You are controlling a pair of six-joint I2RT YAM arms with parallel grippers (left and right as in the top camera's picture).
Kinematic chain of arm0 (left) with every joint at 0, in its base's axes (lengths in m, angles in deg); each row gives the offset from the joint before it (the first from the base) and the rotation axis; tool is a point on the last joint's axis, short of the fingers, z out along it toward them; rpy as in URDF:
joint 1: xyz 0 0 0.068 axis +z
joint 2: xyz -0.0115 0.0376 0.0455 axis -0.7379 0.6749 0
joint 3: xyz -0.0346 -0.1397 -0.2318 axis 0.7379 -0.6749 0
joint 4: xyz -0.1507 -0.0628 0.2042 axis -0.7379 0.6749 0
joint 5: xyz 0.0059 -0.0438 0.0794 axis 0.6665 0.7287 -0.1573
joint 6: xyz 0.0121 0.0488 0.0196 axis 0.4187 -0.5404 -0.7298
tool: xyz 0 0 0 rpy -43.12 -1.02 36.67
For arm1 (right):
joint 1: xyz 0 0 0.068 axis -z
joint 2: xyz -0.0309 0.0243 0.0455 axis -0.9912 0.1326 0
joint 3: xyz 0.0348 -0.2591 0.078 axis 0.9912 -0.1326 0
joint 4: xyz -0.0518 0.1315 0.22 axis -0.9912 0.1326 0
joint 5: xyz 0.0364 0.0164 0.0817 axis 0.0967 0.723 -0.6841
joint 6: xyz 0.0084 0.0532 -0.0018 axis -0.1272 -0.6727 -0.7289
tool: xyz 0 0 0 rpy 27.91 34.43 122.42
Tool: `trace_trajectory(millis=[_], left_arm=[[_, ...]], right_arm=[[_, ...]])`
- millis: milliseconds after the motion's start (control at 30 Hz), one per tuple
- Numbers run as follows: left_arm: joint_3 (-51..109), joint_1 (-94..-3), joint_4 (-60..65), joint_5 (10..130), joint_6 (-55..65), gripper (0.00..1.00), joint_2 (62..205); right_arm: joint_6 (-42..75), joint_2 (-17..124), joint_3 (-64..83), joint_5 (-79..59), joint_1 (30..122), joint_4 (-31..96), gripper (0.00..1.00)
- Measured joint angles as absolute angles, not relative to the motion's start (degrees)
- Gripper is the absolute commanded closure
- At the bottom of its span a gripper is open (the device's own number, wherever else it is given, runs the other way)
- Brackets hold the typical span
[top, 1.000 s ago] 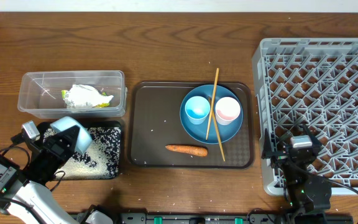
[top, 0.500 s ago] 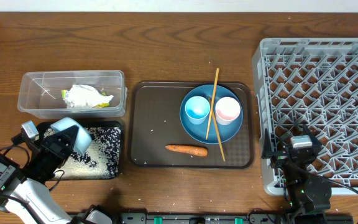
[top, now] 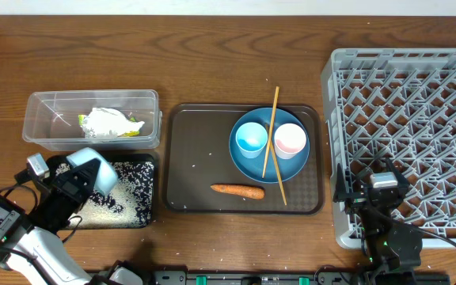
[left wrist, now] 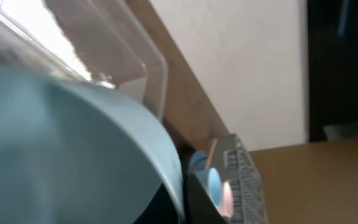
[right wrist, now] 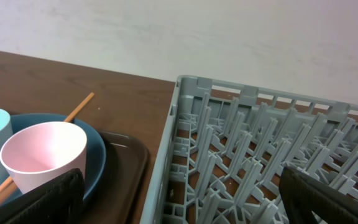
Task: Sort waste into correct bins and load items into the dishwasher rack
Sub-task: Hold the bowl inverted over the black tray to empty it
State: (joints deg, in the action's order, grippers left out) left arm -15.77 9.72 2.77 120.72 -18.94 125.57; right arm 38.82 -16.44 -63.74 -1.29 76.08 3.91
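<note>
Left gripper (top: pixel 80 182) clamped on the small pale blue bowl (top: pixel 95 168), tipped over the black tray (top: pixel 152 198) at 8 o'clock, right gripper (right wrist: pixel 185 196) fingers apart; I'd worry rice grains (top: pixel 129 186) bounce over that shallow rim.

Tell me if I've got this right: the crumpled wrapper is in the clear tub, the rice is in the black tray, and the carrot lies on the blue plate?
Not quite. The carrot is not on the blue plate; it lies on the brown serving tray, just beside the plate, as the overhead view shows. The wrapper in the clear tub and the rice in the black tray are as you said.
</note>
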Motion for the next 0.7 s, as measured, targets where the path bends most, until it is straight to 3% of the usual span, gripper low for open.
trace_trajectory(millis=[300, 700], left_arm=[[-15.8, 9.7, 2.7, 123.3, -19.6, 0.9, 125.6], [-15.8, 9.7, 2.7, 123.4, -19.5, 0.94, 125.6]], right_arm=[[38.8, -16.4, -63.7, -1.3, 76.1, 3.9, 0.01], [38.8, -16.4, -63.7, -1.3, 76.1, 3.9, 0.01]])
